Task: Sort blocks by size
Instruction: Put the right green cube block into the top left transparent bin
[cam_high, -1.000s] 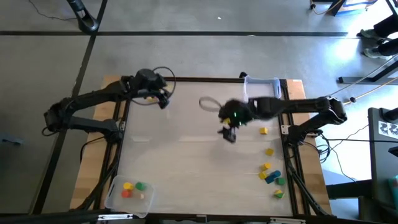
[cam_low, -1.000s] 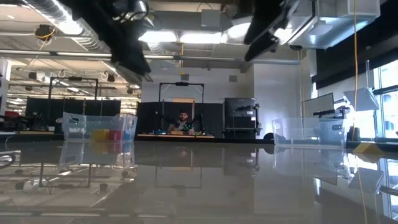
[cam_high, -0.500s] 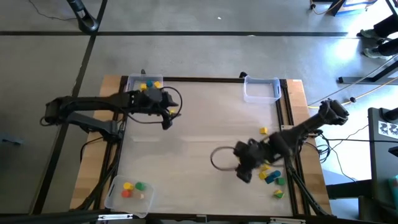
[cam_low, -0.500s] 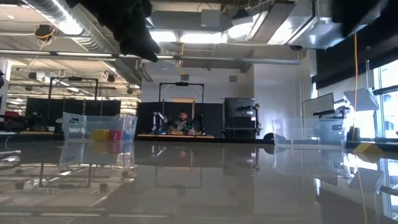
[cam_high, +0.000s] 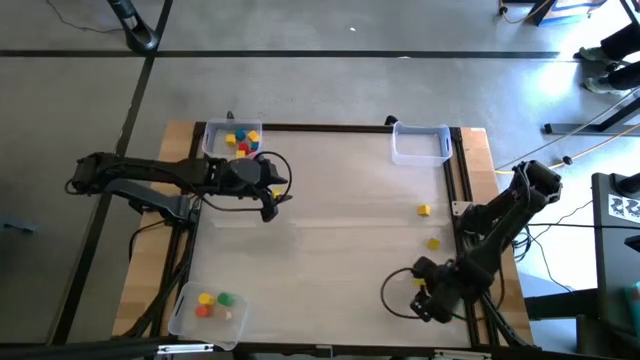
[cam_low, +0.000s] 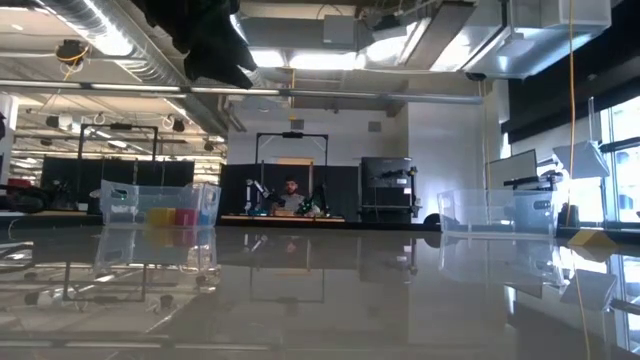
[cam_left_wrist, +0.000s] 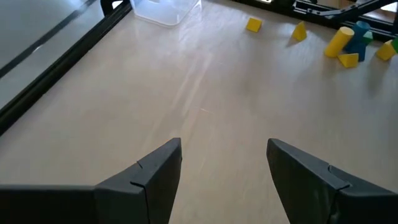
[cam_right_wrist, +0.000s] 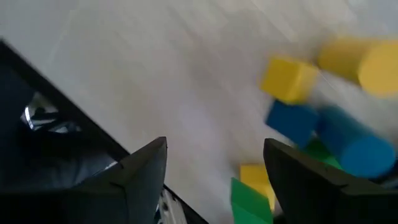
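Your right gripper (cam_high: 432, 303) is hanging low at the table's (cam_high: 330, 240) near right corner, fingers spread wide and holding nothing, right over a clump of blocks (cam_right_wrist: 314, 124): yellow, blue and green, though they're showing blurred in its wrist view. Your left gripper (cam_high: 268, 201) is sitting over the left side, also wide and empty. Two yellow blocks (cam_high: 424, 210) are lying loose near the right edge. More blocks are sitting in the far-left tray (cam_high: 214, 134) and the near-left tray (cam_high: 184, 303).
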